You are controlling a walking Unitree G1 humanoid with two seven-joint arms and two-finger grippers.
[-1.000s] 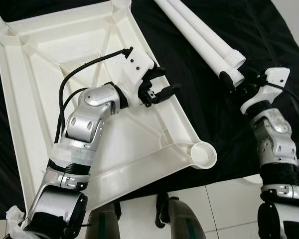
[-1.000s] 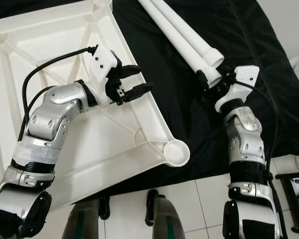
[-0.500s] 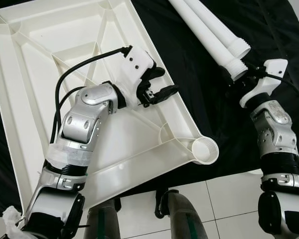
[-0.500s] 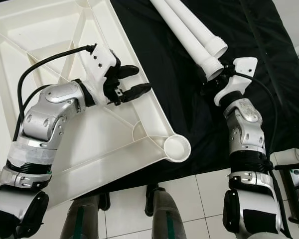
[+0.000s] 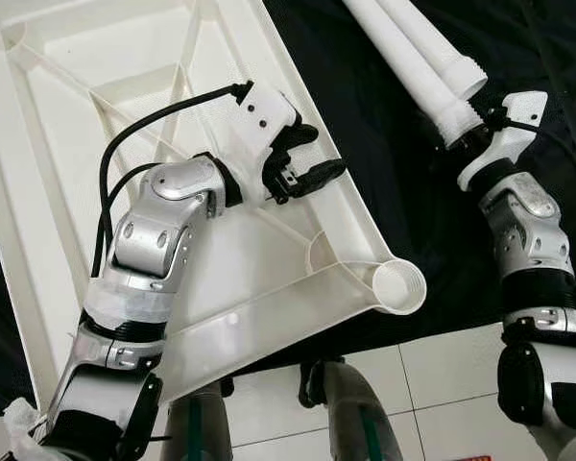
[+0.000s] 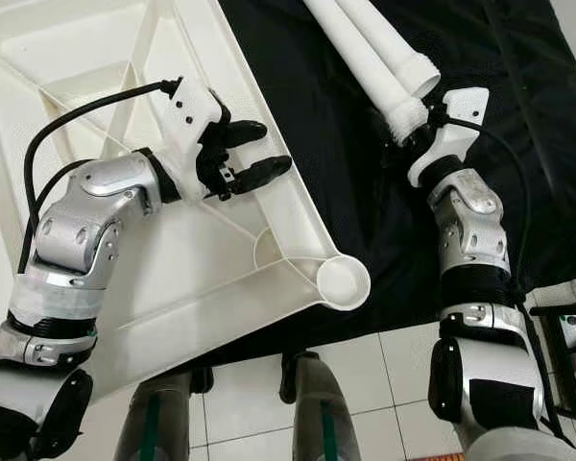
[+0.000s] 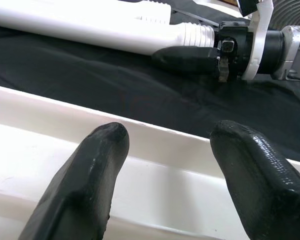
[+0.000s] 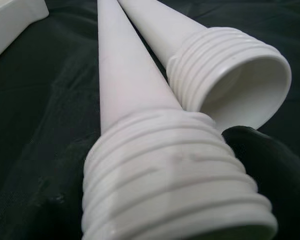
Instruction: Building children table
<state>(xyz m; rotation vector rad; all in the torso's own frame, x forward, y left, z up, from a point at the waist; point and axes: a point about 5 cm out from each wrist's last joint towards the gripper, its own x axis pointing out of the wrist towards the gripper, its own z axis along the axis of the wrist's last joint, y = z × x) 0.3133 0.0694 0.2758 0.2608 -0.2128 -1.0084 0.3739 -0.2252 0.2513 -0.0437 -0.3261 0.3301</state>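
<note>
Your right gripper (image 6: 410,134) has closed in on the nearer leg (image 6: 365,62) at 1 o'clock, jaws now around its threaded end. The left gripper (image 5: 312,158) still hovers, jaws wide, over the tabletop (image 5: 96,58) rim, just waiting.

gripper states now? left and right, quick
Left gripper: open, empty, over the tabletop rim.
Right gripper: at the threaded end of a leg; cannot tell whether it is shut on it.

The left arm was bent, its left gripper (image 5: 307,158) held spread. The right gripper (image 7: 190,55) was extended forward, fingers hidden.
</note>
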